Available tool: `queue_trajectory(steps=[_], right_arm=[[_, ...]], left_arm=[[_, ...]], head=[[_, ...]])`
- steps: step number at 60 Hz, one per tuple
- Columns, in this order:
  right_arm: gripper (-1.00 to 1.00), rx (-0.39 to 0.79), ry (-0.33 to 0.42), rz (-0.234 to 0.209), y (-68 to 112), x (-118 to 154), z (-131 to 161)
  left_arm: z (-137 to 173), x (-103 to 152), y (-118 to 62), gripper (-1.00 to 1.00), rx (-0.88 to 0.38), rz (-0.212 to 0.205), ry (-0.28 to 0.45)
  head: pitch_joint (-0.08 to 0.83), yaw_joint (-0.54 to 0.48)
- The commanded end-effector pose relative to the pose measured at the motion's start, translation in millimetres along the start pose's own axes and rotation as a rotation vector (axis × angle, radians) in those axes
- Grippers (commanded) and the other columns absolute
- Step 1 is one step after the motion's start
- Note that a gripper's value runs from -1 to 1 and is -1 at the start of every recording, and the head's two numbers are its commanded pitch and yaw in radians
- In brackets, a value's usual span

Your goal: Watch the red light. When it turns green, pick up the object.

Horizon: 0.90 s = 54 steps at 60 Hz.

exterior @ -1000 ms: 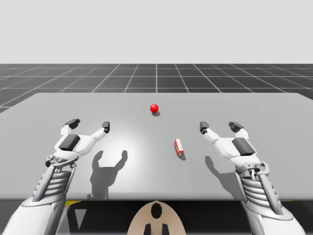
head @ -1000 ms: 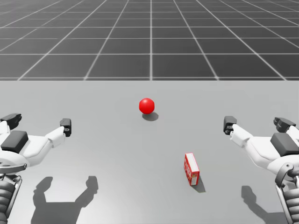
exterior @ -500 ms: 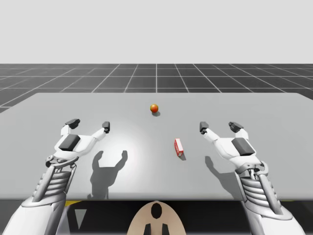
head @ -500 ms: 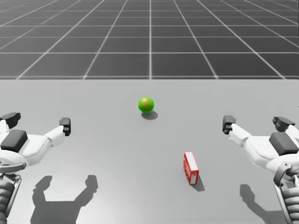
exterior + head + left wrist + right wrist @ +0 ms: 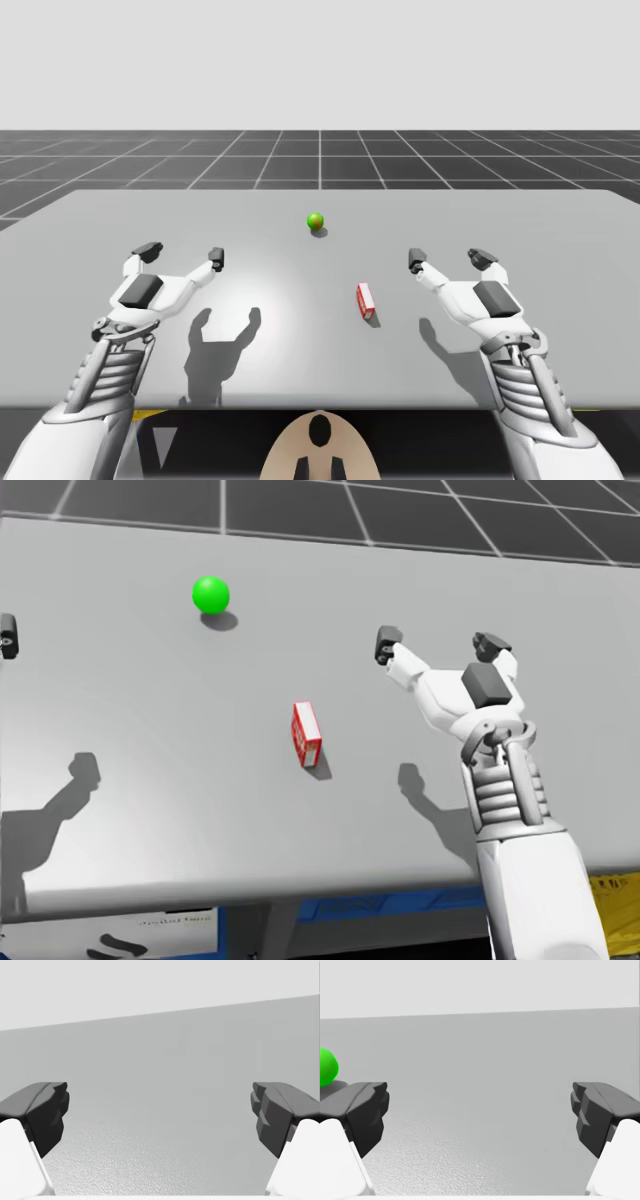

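The light ball (image 5: 316, 221) glows green at the middle back of the table; it is also in the head view (image 5: 211, 594) and beside one finger of my right gripper (image 5: 326, 1066). A small red box (image 5: 366, 300) (image 5: 306, 734) lies on the table in front of the ball and a little to its right. My right gripper (image 5: 450, 260) (image 5: 440, 643) (image 5: 480, 1115) hovers open to the right of the box, holding nothing. My left gripper (image 5: 182, 254) (image 5: 160, 1115) hangs open over bare table far to the left of the box.
The grey table (image 5: 300, 350) is wide, with its front edge (image 5: 250, 890) near my torso. Both arms cast shadows on it. A dark tiled floor lies beyond the far edge.
The light has gone from red through orange to green. My head has turned down and to the right, towards the box and my right arm. Neither arm nor the box has moved.
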Motion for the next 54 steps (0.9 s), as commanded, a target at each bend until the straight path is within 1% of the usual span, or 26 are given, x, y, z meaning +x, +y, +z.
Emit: queue_trajectory(steps=[1,4,5,6,11,13,15,20,21,23,25,27,28,30,31,36,38,43,44,45,48,49,51,53,54], right_arm=[[-1.00,0.000,-0.002,-0.004,2.3,-0.4,0.1],[-1.00,0.000,-0.010,0.000,4.0,1.5,1.4],[-1.00,0.006,-0.012,-0.004,4.2,2.4,2.7],[-1.00,0.014,-0.009,-0.021,5.7,4.8,4.3],[-1.00,0.033,-0.013,-0.035,10.5,11.7,13.9],[-1.00,0.034,-0.008,-0.029,13.5,13.7,20.1],[-1.00,0.043,0.003,-0.039,15.4,14.6,25.0],[-1.00,0.036,0.038,-0.010,30.0,14.0,50.4],[-1.00,0.041,0.043,-0.017,32.5,13.9,53.6],[-1.00,0.055,0.047,-0.015,37.2,13.1,60.1],[-1.00,0.075,0.034,0.007,48.0,10.1,72.7],[-1.00,0.081,0.035,0.012,54.0,7.7,78.7],[-1.00,0.099,0.032,0.022,62.6,3.9,86.9],[-1.00,0.113,0.029,0.011,68.6,0.8,91.7],[-1.00,0.126,0.025,0.010,74.3,-2.1,96.3],[-1.00,0.162,0.034,-0.012,91.4,-11.9,108.3],[-1.00,0.173,0.041,-0.031,99.5,-17.1,112.7],[-1.00,0.192,0.052,-0.048,108.7,-27.0,115.4],[-1.00,0.198,0.056,-0.058,109.6,-28.4,115.5],[-1.00,0.211,0.066,-0.084,112.8,-32.8,114.7],[-1.00,0.217,0.061,-0.102,115.3,-38.2,112.4],[-1.00,0.225,0.065,-0.123,117.6,-43.3,109.4],[-1.00,0.227,0.072,-0.129,118.7,-46.5,106.9],[-1.00,0.231,0.089,-0.144,120.6,-53.4,101.3],[-1.00,0.228,0.092,-0.144,121.0,-55.2,99.7]], left_arm=[[0.1,1.6,0.3,-1.00,0.000,0.004,-0.005],[-0.2,1.7,0.3,-1.00,0.001,0.004,-0.006],[-0.2,1.7,0.3,-1.00,0.001,0.004,-0.006],[-0.2,1.6,0.2,-1.00,0.000,0.003,-0.006],[0.1,2.1,-0.1,-1.00,0.000,0.004,-0.009],[0.1,2.2,-0.2,-1.00,0.000,0.003,-0.010],[0.0,2.0,-0.3,-1.00,0.001,0.000,-0.011],[-1.0,0.3,-1.3,-1.00,0.000,-0.005,-0.004],[-1.0,0.1,-1.4,-1.00,0.000,-0.006,-0.003],[-1.2,-0.2,-1.5,-1.00,0.000,-0.006,-0.003],[-0.7,-0.1,-1.9,-1.00,-0.001,-0.006,-0.002],[-0.5,0.1,-2.0,-1.00,-0.002,-0.006,-0.003],[-0.5,0.1,-2.0,-1.00,-0.002,-0.006,-0.003],[-0.5,0.1,-1.9,-1.00,-0.002,-0.006,-0.003],[-0.5,0.1,-2.0,-1.00,-0.002,-0.007,-0.003],[-0.6,-0.8,-2.5,-1.00,-0.002,-0.011,0.001],[-0.8,-1.4,-2.7,-1.00,-0.002,-0.013,0.003],[-0.5,-1.9,-3.2,-1.00,-0.002,-0.016,0.007],[-0.2,-1.8,-3.3,-1.00,-0.002,-0.016,0.007],[0.2,-1.7,-3.6,-1.00,-0.003,-0.016,0.007],[0.2,-1.6,-3.8,-1.00,-0.003,-0.017,0.008],[0.4,-1.7,-3.9,-1.00,-0.003,-0.017,0.008],[0.4,-1.7,-4.0,-1.00,-0.003,-0.017,0.008],[0.5,-1.8,-4.1,-1.00,-0.002,-0.018,0.009],[0.5,-1.8,-4.1,-1.00,-0.002,-0.018,0.009]], head=[[0.686,-0.22],[0.682,-0.21],[0.681,-0.21],[0.679,-0.20],[0.674,-0.19],[0.672,-0.19],[0.671,-0.18],[0.672,-0.18],[0.672,-0.18],[0.672,-0.18],[0.672,-0.18],[0.671,-0.18],[0.670,-0.18],[0.668,-0.18],[0.666,-0.18],[0.662,-0.17],[0.662,-0.17],[0.661,-0.17],[0.661,-0.17],[0.662,-0.17],[0.663,-0.17],[0.663,-0.17],[0.663,-0.17],[0.663,-0.17],[0.663,-0.17]])
